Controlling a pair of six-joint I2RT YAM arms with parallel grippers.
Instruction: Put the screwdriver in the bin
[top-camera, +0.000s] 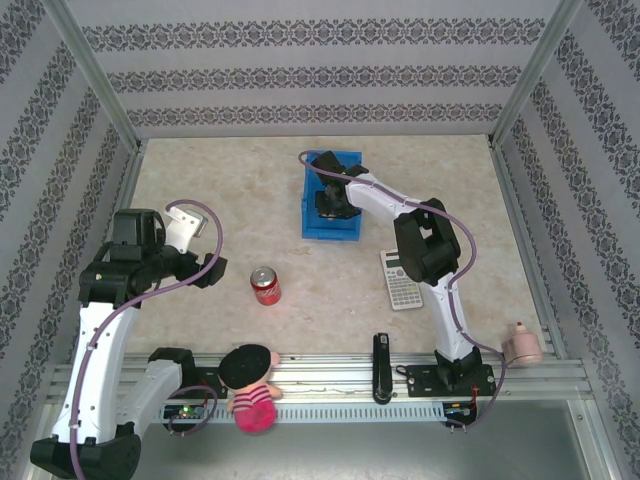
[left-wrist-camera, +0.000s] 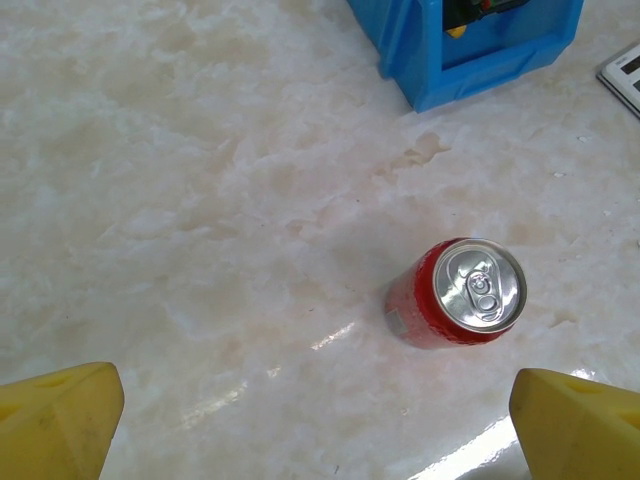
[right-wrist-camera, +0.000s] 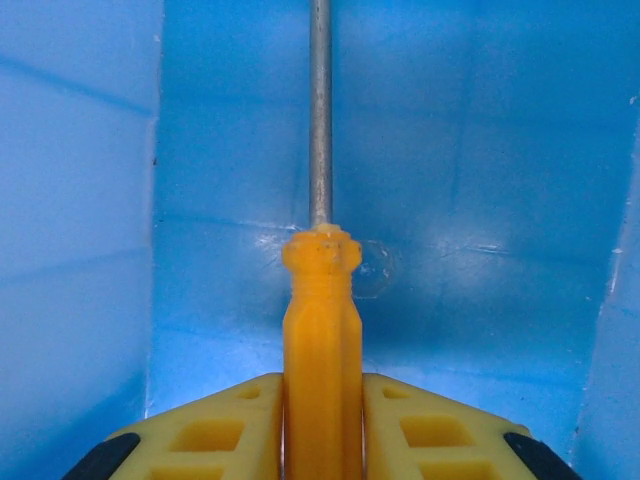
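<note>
Your right gripper (right-wrist-camera: 322, 420) tight on the screwdriver (right-wrist-camera: 320, 300) inside the bin (right-wrist-camera: 80, 200), shaft toward 12 o'clock; left gripper (left-wrist-camera: 318, 425) spread.

Right fingers (right-wrist-camera: 210, 430) clamped; left fingers (left-wrist-camera: 55, 415) spread apart.

1. The screwdriver (right-wrist-camera: 320, 330) is showing a smooth orange-yellow plastic handle and a dull silver metal shaft.
2. The bin (right-wrist-camera: 80, 200) is looking like smooth blue plastic, giving off a soft sheen.
3. The right gripper (right-wrist-camera: 322, 430) is presenting matt yellow plastic fingers (right-wrist-camera: 430, 430).
4. The table (left-wrist-camera: 200, 200) is gleaming, its marble-patterned top glossy and reflecting light.
5. The can (left-wrist-camera: 455, 298) is shining: red-painted metal with a bare silver lid.
6. The doll (top-camera: 252, 385) is looking soft, like cloth.
</note>
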